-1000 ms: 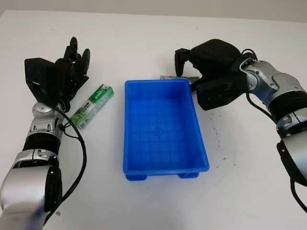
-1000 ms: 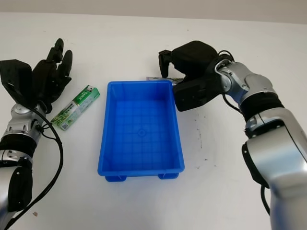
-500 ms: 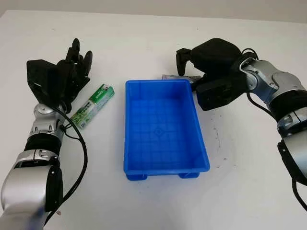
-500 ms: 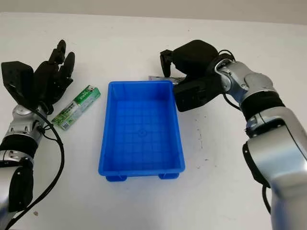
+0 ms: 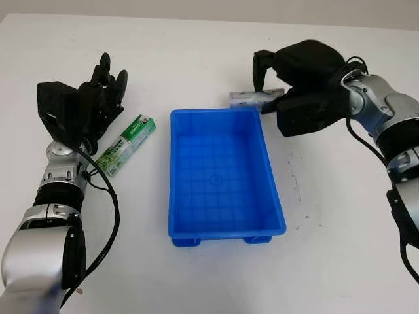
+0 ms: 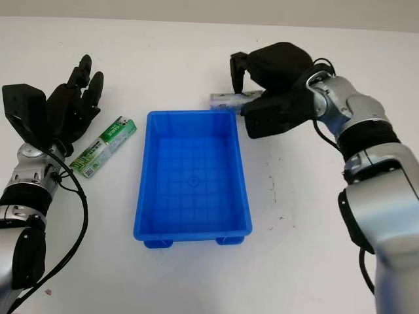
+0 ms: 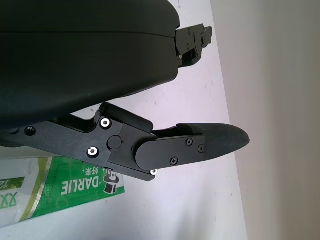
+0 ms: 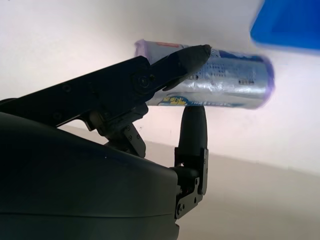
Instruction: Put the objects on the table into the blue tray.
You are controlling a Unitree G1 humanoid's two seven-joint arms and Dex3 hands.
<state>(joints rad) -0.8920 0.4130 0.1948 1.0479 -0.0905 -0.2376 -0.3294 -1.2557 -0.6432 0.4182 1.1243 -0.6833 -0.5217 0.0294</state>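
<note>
At the twelve o'clock edge of the blue tray [image 5: 222,173], just past its far rim, a silvery tube-shaped packet [image 5: 252,99] was pinched in the right hand [image 5: 308,82]. In the right wrist view the packet [image 8: 220,80] sat crosswise between the black fingers [image 8: 192,127], one above and one below, gripped near its middle with both ends sticking out free. From the head views it looked raised a little off the white table [image 5: 196,59], though I could not be sure it had fully cleared the surface.

The packet looked like a foil-wrapped roll: light, a bit crushable, and slick on its shiny skin. A grip nearer its middle would probably balance it better than the present end hold, since the long free end could swing or slip as the arm carries it over the rim. Gentle pressure seemed wise, because the wrapper would likely dent.

At nine o'clock from the tray lay a green toothpaste box [image 5: 126,145], flat on the table and angled, well apart from the tray wall. The left hand [image 5: 98,98] hovered just beside it at ten o'clock, open and holding nothing; the left wrist view showed the box's green printed face [image 7: 75,187] under the hand. That box appeared stiff, light cardboard, best taken across its narrow width near the centre.

The tray itself held nothing yet, so both items were still to go in.
</note>
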